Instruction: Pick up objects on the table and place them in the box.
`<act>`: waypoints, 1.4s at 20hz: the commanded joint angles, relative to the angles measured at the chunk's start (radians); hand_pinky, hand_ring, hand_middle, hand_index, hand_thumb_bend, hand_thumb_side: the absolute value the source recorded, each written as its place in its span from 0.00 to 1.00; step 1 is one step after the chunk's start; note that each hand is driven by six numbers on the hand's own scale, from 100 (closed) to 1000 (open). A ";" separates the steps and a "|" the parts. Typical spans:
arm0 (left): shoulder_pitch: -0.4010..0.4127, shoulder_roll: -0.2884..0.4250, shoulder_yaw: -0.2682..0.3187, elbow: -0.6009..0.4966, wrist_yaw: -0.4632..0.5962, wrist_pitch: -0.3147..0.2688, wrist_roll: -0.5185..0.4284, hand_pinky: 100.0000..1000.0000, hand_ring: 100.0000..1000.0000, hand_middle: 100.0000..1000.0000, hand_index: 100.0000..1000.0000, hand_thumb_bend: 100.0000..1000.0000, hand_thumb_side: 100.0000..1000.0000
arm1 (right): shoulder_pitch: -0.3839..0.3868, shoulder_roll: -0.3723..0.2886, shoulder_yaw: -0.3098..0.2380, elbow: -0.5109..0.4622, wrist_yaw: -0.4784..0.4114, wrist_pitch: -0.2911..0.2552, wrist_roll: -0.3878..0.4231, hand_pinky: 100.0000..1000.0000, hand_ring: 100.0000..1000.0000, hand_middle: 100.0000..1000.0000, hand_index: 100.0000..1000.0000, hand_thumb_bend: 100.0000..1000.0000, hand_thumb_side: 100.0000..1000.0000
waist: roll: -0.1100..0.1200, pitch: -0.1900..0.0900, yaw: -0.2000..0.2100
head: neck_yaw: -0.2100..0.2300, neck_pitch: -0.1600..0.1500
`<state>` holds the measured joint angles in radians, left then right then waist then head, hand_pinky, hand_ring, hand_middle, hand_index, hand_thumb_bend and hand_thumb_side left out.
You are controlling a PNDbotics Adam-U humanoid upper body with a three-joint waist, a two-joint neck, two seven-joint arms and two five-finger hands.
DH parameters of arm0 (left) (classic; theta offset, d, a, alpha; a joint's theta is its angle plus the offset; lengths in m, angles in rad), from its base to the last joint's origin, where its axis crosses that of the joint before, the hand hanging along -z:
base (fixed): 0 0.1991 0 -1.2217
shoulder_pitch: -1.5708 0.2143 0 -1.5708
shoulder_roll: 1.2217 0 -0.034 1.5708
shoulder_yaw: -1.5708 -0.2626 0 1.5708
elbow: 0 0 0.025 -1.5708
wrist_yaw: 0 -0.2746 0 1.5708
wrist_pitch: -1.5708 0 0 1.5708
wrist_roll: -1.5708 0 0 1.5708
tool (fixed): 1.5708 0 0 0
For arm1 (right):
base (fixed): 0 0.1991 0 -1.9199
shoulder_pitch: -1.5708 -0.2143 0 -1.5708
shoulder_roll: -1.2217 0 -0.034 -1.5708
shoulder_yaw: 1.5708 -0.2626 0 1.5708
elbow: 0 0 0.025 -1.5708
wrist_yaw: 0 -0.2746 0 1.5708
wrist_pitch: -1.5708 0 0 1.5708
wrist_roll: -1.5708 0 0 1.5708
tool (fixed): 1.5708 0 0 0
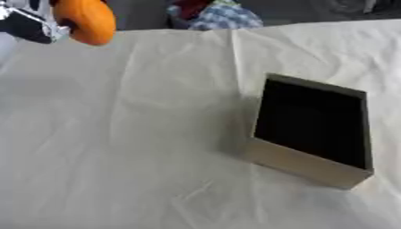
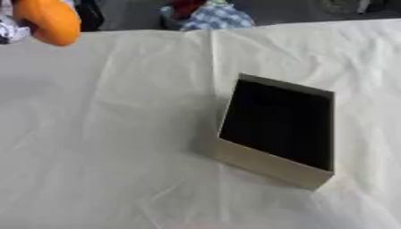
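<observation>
Up in the top left corner, an orange rounded object is being held off the table by the left hand. Only a black and silver bit of that hand is being shown, so whether the fingers are curled round it can't really be told. The table is being covered by a wrinkled white cloth, with one crease being seen running down from the far edge toward the middle. Over to the right, the box is being left sitting on the cloth, turned askew, tan walls, dark inside, well apart from the orange thing. The right hand isn't being shown anywhere.
</observation>
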<state>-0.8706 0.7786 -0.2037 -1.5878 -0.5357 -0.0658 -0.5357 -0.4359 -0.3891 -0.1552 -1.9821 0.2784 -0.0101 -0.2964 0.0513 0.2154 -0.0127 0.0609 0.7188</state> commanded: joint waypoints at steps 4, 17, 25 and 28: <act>-0.134 -0.130 -0.059 0.030 -0.021 -0.029 -0.051 0.32 0.48 0.45 0.48 0.01 0.00 | -0.016 -0.001 0.002 -0.018 -0.008 -0.005 0.008 0.54 0.65 0.53 0.75 0.00 0.78 | -0.003 -0.022 -0.008 | 0.014 -0.003; -0.297 -0.397 -0.174 0.079 -0.057 -0.126 -0.061 0.32 0.48 0.44 0.47 0.00 0.00 | -0.044 0.019 0.000 -0.018 -0.011 -0.017 0.002 0.54 0.66 0.53 0.75 0.00 0.78 | -0.009 -0.001 -0.048 | 0.044 -0.036; -0.334 -0.553 -0.205 0.130 -0.114 -0.178 -0.062 0.31 0.47 0.44 0.46 0.00 0.00 | -0.073 0.036 0.000 -0.018 -0.014 -0.027 -0.003 0.55 0.65 0.53 0.75 0.00 0.78 | -0.016 0.024 -0.083 | 0.073 -0.067; -0.336 -0.601 -0.215 0.150 -0.144 -0.201 -0.053 0.31 0.47 0.44 0.46 0.00 0.00 | -0.082 0.043 0.001 -0.018 -0.016 -0.030 -0.005 0.55 0.65 0.53 0.75 0.00 0.78 | -0.019 0.032 -0.096 | 0.084 -0.076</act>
<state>-1.1801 0.1904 -0.4185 -1.4353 -0.6680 -0.2556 -0.5934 -0.5031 -0.3372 -0.1529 -1.9821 0.2686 -0.0359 -0.2999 0.0401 0.2639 -0.1093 0.1380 0.6568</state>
